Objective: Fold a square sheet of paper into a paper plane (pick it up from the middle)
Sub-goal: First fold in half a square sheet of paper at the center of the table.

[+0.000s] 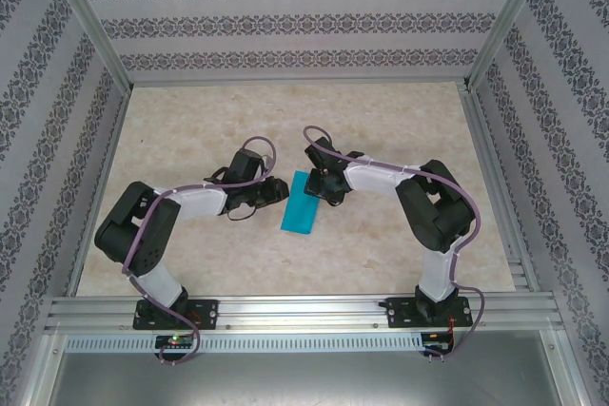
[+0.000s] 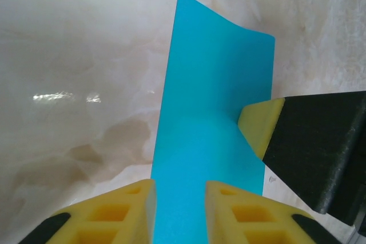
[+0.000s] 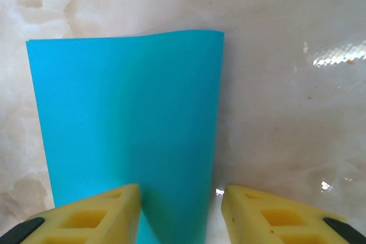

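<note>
The square sheet of paper (image 1: 303,204) is plain teal-blue and lies mid-table, folded over so that from above it reads as a narrow strip. My left gripper (image 1: 278,191) is at its left side and my right gripper (image 1: 326,189) at its upper right. In the left wrist view the paper (image 2: 211,84) runs between the yellow fingers of the left gripper (image 2: 180,190), whose jaws stand a little apart; the right gripper's fingertip (image 2: 260,127) rests at the sheet's right edge. In the right wrist view the right gripper (image 3: 181,195) is open astride the paper's (image 3: 126,112) right edge.
The marbled beige table (image 1: 381,244) is ringed by aluminium frame rails (image 1: 304,309) at the near edge and patterned walls (image 1: 285,16) behind and at the sides. Both arms bend inward over the middle, and cables loop off them.
</note>
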Robot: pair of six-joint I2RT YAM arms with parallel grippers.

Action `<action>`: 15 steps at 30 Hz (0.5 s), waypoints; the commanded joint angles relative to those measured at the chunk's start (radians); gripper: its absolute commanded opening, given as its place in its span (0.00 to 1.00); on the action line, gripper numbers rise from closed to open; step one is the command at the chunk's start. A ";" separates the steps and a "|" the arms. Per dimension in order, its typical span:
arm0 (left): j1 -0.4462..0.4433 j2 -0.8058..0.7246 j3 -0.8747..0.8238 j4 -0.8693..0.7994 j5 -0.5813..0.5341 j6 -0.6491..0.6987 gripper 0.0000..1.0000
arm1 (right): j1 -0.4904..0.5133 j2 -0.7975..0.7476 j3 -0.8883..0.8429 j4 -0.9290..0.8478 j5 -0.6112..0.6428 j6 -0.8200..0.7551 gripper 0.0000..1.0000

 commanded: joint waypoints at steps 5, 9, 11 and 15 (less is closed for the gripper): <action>-0.017 0.010 0.017 0.052 -0.042 -0.005 0.28 | -0.005 0.063 -0.018 -0.074 0.096 0.024 0.42; -0.018 -0.014 0.004 0.050 -0.106 -0.013 0.27 | -0.007 0.073 -0.026 -0.069 0.090 0.016 0.40; -0.018 -0.023 0.000 0.047 -0.128 -0.019 0.27 | -0.008 0.076 -0.033 -0.071 0.089 0.018 0.40; -0.017 -0.022 0.001 0.047 -0.131 -0.017 0.27 | -0.008 0.079 -0.043 -0.041 0.069 0.007 0.42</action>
